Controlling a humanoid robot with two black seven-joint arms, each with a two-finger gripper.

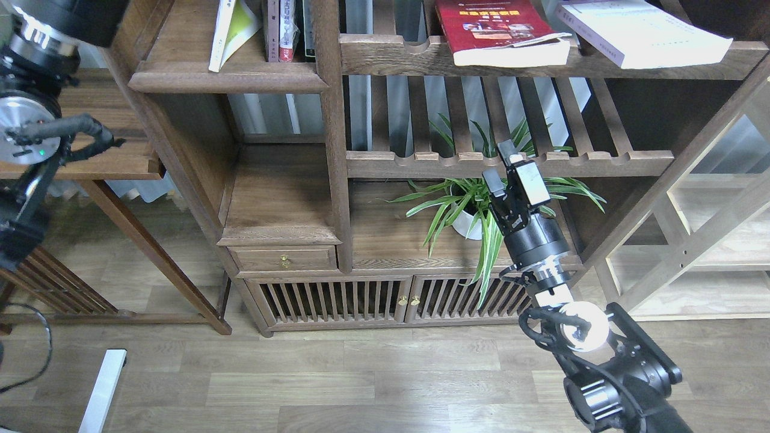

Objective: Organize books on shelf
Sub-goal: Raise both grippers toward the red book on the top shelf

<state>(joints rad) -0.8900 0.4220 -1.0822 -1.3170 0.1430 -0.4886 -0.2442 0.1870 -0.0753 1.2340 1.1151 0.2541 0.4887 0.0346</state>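
The right claw [508, 165] is empty, fingers slightly parted, raised toward the red book [496, 30] lying flat above it, ready for standing upright.

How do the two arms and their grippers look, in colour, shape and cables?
The right arm is black, built of round segments with a white joint cap, silver rings and a looping black cable. The right gripper has two black fingers and a pale plate. The left arm shows a silver disc and black cable; its gripper is out of view.
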